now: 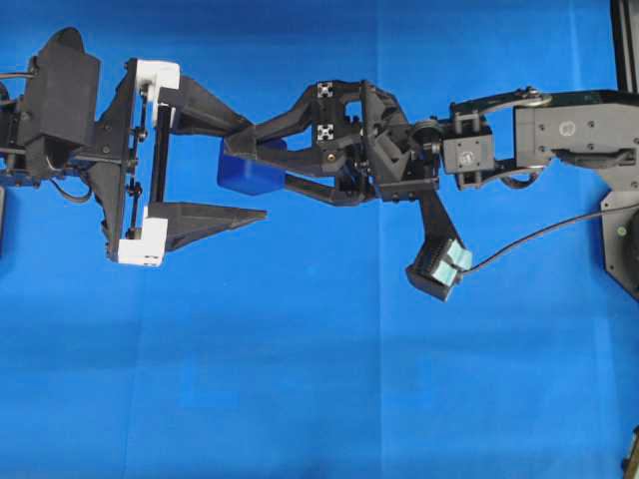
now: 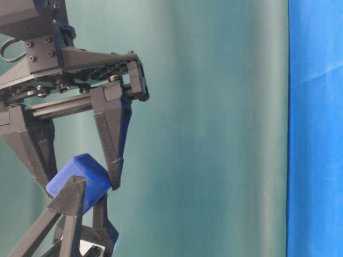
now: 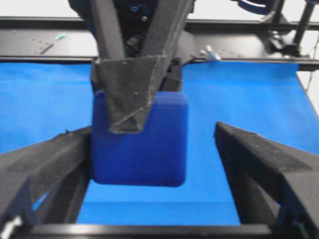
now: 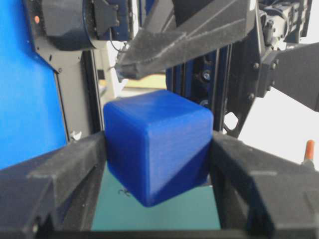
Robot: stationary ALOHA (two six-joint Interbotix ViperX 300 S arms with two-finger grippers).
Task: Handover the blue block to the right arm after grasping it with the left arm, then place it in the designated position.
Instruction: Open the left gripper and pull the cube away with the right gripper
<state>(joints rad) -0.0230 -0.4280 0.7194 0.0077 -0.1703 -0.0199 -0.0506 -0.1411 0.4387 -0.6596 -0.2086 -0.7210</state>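
The blue block (image 1: pixel 248 172) hangs above the blue cloth, and my right gripper (image 1: pixel 262 160), all black, is shut on it. In the right wrist view both fingers (image 4: pixel 65 169) press the block (image 4: pixel 157 144) from either side. My left gripper (image 1: pixel 255 170), the one with white brackets, stands open around the same block. In the left wrist view one of its fingers (image 3: pixel 50 164) lies against the block (image 3: pixel 144 149), while the other finger (image 3: pixel 259 164) stands well apart from it. The table-level view shows the block (image 2: pixel 80 179) between both grippers' fingers, with the left gripper above it.
Blue cloth (image 1: pixel 319 379) covers the table under both arms. The right arm's wrist camera (image 1: pixel 439 267) and its cable (image 1: pixel 539 235) hang near the middle right. A black frame post (image 1: pixel 624 40) stands at the right edge.
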